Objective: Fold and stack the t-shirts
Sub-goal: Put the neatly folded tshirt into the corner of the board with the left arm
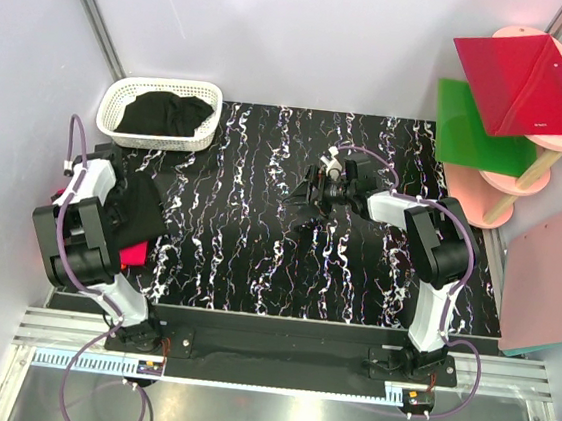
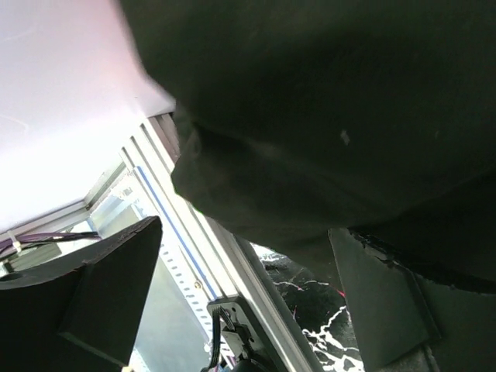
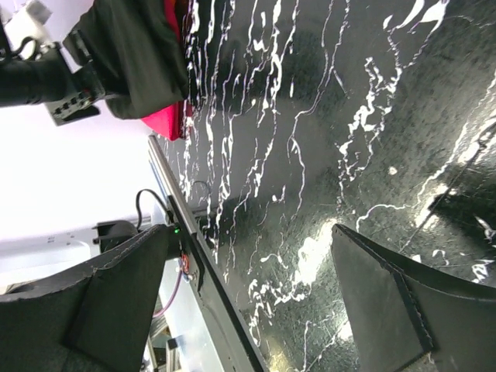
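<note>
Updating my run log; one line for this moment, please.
left gripper open at black t-shirt | right gripper open above table | pink t-shirt under black one | second black t-shirt in basket

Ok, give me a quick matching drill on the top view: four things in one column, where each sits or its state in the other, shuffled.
1. white basket
2. hot-pink t-shirt
3. red board
4. right gripper

A. open, above the middle of the table
B. under a black t-shirt at the left edge
C. far left corner, black cloth inside
D. off the table, far right

Pairs: 1-C, 2-B, 3-D, 4-A
</note>
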`<action>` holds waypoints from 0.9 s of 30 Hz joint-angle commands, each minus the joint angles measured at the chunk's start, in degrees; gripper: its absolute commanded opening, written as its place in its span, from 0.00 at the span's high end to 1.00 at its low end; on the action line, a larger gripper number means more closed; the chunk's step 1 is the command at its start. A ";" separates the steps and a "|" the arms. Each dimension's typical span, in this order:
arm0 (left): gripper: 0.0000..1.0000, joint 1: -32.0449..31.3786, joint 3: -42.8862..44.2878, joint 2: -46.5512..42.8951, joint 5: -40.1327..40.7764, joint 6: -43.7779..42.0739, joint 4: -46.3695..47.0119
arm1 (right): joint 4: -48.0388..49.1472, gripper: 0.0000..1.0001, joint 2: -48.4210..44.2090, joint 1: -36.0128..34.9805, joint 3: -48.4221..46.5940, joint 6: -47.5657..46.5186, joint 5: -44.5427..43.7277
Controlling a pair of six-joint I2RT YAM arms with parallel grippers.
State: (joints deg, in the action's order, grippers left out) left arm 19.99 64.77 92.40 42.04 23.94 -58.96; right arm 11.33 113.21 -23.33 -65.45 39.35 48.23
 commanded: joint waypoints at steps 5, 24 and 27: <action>0.64 1.46 -0.44 4.89 -1.79 -1.62 2.36 | 2.20 0.07 -1.85 -0.49 -0.20 0.90 2.84; 1.00 1.72 0.26 -9.08 14.47 3.31 1.74 | 3.87 0.07 -2.11 -0.49 1.03 1.78 3.54; 1.00 1.98 0.97 -7.51 15.61 2.60 1.65 | 4.22 0.07 -2.03 -0.49 1.12 2.04 3.80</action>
State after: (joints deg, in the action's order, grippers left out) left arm 21.12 64.03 83.83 50.76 26.04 -57.41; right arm 12.82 113.21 -23.33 -64.53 40.66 50.26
